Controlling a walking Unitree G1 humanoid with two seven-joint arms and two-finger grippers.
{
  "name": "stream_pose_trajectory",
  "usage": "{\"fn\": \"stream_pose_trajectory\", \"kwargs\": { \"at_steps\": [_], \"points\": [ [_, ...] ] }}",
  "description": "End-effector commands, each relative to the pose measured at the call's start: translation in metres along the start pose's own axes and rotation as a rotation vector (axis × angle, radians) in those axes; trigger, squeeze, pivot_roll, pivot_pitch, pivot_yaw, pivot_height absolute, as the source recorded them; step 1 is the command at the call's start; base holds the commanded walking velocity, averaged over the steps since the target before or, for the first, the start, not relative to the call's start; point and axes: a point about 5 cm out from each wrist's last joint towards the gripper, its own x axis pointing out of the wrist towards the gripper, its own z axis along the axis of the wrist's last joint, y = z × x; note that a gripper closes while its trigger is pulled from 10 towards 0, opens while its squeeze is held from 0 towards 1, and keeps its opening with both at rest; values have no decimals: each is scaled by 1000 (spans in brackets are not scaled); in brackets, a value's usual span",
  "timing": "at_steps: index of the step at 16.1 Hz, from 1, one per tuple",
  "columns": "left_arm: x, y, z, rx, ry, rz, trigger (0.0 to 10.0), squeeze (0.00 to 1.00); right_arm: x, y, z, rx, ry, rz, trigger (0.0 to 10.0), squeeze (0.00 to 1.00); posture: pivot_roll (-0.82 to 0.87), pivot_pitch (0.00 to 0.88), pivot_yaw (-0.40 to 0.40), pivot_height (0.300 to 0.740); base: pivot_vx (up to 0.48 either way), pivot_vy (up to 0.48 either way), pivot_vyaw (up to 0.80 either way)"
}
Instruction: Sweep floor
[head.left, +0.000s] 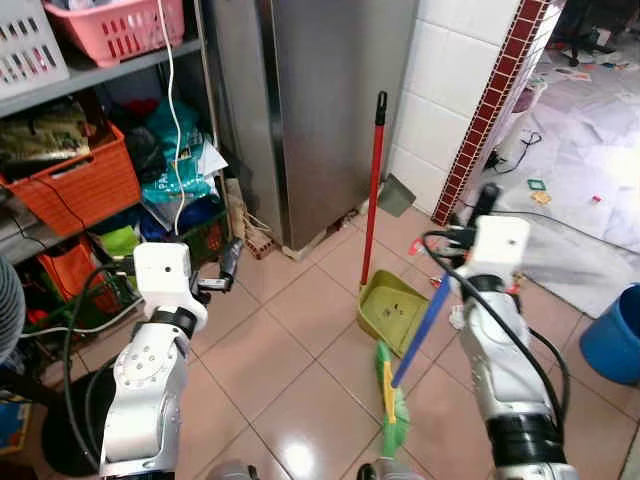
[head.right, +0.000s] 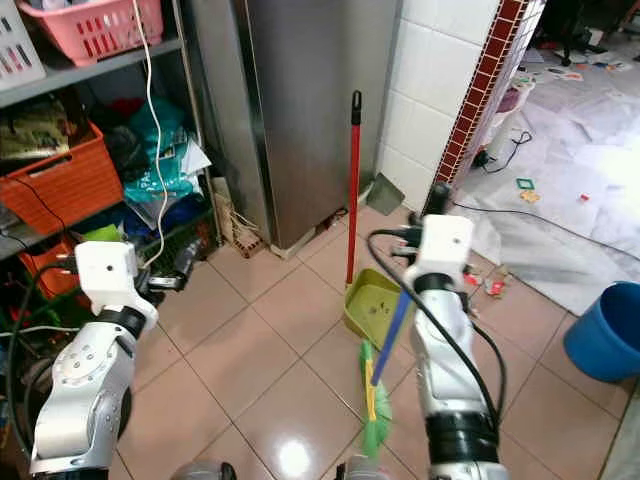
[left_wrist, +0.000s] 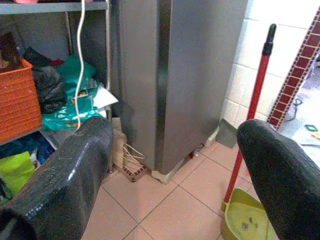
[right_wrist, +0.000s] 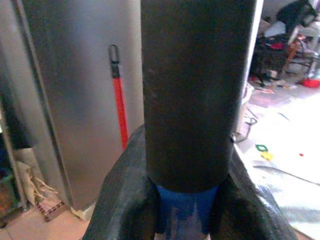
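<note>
A broom with a black-topped blue handle (head.left: 425, 325) and green and yellow bristles (head.left: 392, 412) leans over the tiled floor in front of me. My right gripper (head.left: 462, 238) is shut on its upper handle; in the right wrist view both fingers (right_wrist: 125, 200) press against the handle (right_wrist: 192, 100). A yellow-green dustpan (head.left: 390, 310) with an upright red handle (head.left: 374, 190) stands just beyond the bristles. My left gripper (head.left: 230, 265) is raised at the left, open and holding nothing, and points at the steel cabinet (left_wrist: 200, 75).
Shelving with an orange basket (head.left: 75, 185), a pink basket (head.left: 120, 25) and bags stands at the left, close to my left arm. A blue bucket (head.left: 612, 335) sits at the right. Small litter (head.left: 540, 192) lies on a pale sheet (head.left: 600, 150) at the far right.
</note>
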Motion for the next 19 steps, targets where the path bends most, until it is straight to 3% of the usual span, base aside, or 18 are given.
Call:
{"fn": "stream_pose_trajectory", "kwargs": {
  "at_steps": [1,9,12,14,18,19],
  "points": [
    [1,-2,3,-8,0,-9,10000,0,0,-5,1,3,-1,-18,10000,0,-105,0,42,740,0,285,0],
    [11,-16,9,-14,-14,-73,10000,0,14,4,20,-4,-45,12,10000,0,-103,0,28,740,0,472,-739],
    [17,-22,13,12,-28,-110,10000,0,17,6,24,-27,-63,2,10000,0,-100,0,26,740,85,442,0],
    [18,-23,13,7,-28,-112,10000,0,17,8,24,-27,-66,6,10000,0,-102,0,29,740,332,0,0],
    [11,-23,4,-30,1,-112,10000,0,18,8,20,-112,-50,-7,10000,0,-104,0,40,740,0,0,0],
    [10,-23,3,-35,3,-113,10000,0,18,8,17,-29,-35,-29,10000,0,-101,0,40,740,0,0,0]
  ]
}}
